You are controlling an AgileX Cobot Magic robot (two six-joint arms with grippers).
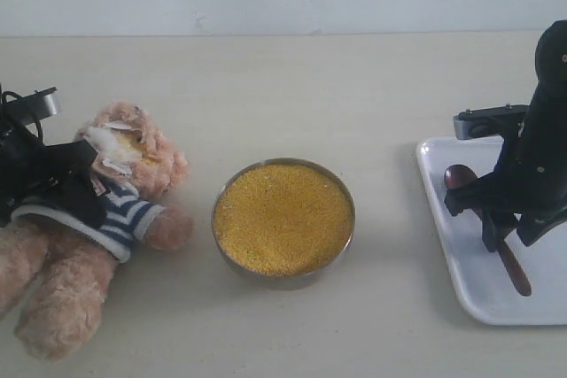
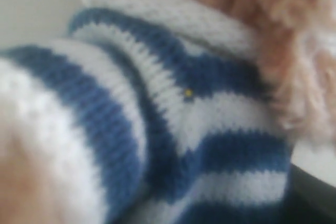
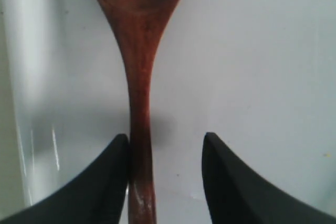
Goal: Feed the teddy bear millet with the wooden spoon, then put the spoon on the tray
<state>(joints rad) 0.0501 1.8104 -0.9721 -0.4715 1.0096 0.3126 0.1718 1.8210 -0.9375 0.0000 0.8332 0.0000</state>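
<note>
Millet (image 1: 283,217), fine and golden-yellow, fills a round shallow metal bowl (image 1: 266,277) near the middle of the pale, smooth counter (image 1: 354,86). The grain surface looks flat and even, almost up to the thin shiny rim.

At the left of the bowl I see the teddy bear (image 1: 106,219), fluffy and light brown, leaning with its legs toward the front edge. Its white muzzle carries a yellowish patch. It wears a knitted shirt (image 2: 210,108) with blue and white stripes. In my left wrist view the ribbed knit is very close and blurred, and one tiny yellow grain (image 2: 188,93) sits on a white stripe. The left jaws are black and are pressed against the bear's chest. Whether they are open or closed I cannot tell.

The wooden spoon (image 1: 514,267) lies flat on the tray (image 1: 461,263), which is white, glossy and rectangular with rounded corners and a low rim, at the right side of the counter. The spoon (image 3: 137,77) is dark reddish-brown, with an oval bowl and a slim straight handle. The right jaws stand open over the handle: one black curved finger (image 3: 105,182) is against the wood, and the other (image 3: 231,182) is apart from it, with bare tray (image 3: 252,66) between.
</note>
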